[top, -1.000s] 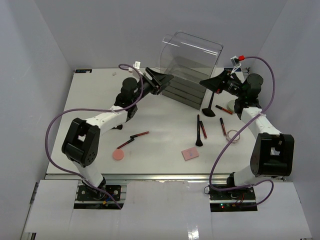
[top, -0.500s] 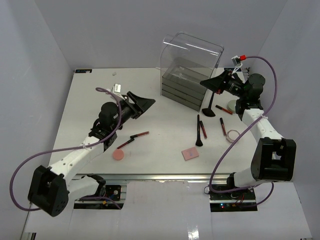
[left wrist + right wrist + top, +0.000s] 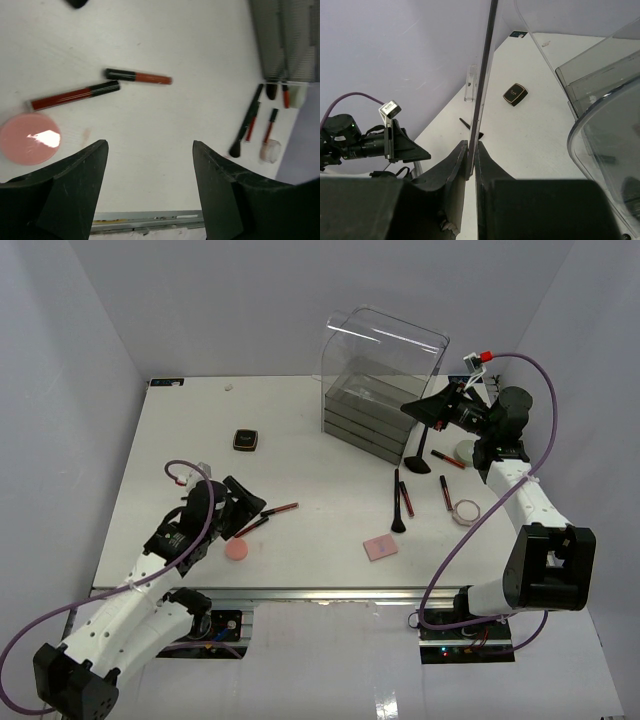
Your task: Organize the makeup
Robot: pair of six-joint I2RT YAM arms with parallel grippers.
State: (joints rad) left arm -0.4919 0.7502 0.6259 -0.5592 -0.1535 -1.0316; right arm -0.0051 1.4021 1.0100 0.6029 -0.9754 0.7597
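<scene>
Makeup sorting under way, seen from my remote desk. Overhead camera: my left gripper (image 3: pixel 250 508) hangs low over the table (image 3: pixel 330 455), jaws spread wide and empty. It is just beside the nearer pencil (image 3: pixel 252 527) and the farther pencil (image 3: pixel 281 508), with the pink compact (image 3: pixel 237 550) close by and the black compact (image 3: pixel 245 440) well apart toward the back. Across the table, my right gripper (image 3: pixel 420 412) is pinched tight on the edge of the clear drawer box's raised lid. A brush with a dark head lies on the tabletop below. A loose brush (image 3: pixel 397 502) and the pink square (image 3: pixel 380 547) lie in front. Left wrist camera: both fingers (image 3: pixel 75 190) stand far apart with bare table between them. The nearer pencil (image 3: pixel 75 96), the farther pencil (image 3: pixel 138 77) and the pink compact (image 3: pixel 29 138) all lie ahead of the tips, none of them touched. Right wrist camera: the clear lid's edge runs straight out from the closed right gripper (image 3: pixel 471 155), with the drawer box (image 3: pixel 600 100) at the right edge. My reading is that the right arm is holding the box's lid open and a pencil is the left arm's next pick. That pick calls for bringing the open jaws forward to straddle one pencil across its length, then lowering and closing without nudging its neighbour.
</scene>
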